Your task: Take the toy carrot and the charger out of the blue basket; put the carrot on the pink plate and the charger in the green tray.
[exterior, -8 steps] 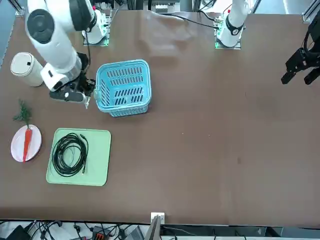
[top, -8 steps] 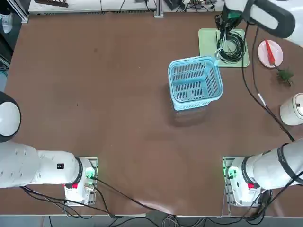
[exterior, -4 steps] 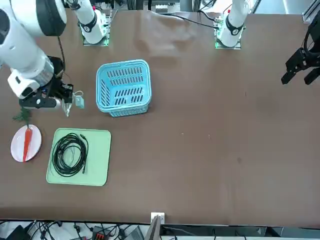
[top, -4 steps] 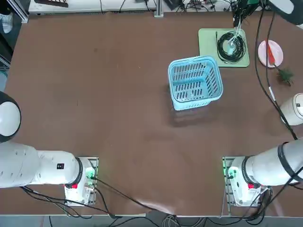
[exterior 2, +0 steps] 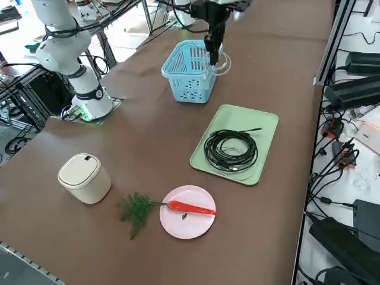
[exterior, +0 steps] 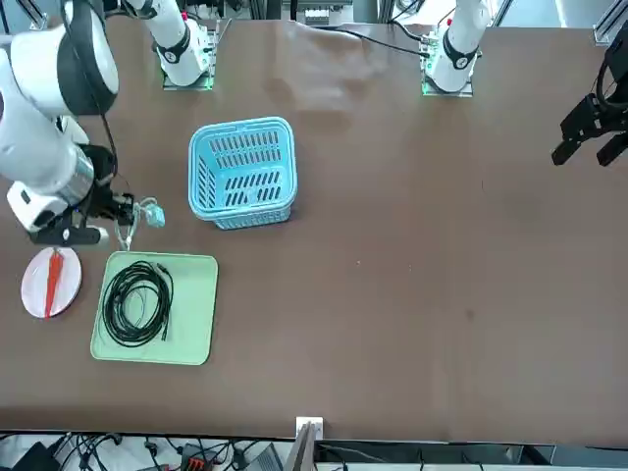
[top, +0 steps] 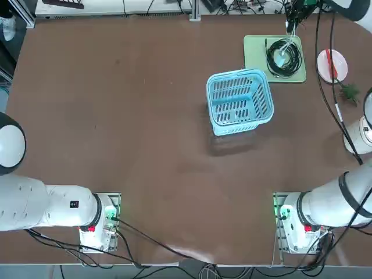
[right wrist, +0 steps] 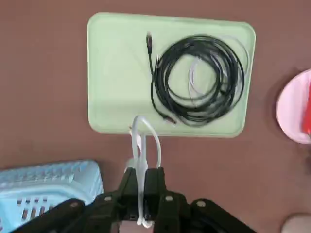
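Partly hidden and cut off
The charger (right wrist: 141, 145) block hides behind the right gripper (right wrist: 144, 180); pink plate (right wrist: 295, 112) is cropped.

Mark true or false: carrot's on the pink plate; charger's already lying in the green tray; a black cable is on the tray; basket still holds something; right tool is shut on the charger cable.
1. The toy carrot lies on the pink plate, leaves hanging off. True.
2. The charger lies in the green tray. False: it hangs in the air from the right tool, between blue basket and tray.
3. A coiled black cable sits on the tray. True.
4. The basket holds an item. False: it looks empty.
5. The right tool is shut on the charger's white cable. True.
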`<move>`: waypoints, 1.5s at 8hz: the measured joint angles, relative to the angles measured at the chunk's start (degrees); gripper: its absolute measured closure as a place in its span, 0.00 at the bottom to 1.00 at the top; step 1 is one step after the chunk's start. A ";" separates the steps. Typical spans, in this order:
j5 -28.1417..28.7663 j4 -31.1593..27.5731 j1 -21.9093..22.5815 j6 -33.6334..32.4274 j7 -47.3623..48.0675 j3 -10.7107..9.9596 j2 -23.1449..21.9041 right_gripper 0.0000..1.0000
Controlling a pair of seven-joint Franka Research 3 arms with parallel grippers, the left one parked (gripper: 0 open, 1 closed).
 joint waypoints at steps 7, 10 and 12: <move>0.01 7.27 0.07 13.53 -0.22 1.28 15.06 0.97; 0.01 9.90 1.30 16.83 -0.23 1.39 18.30 0.97; 0.01 10.11 2.11 17.38 -0.23 1.46 19.04 0.96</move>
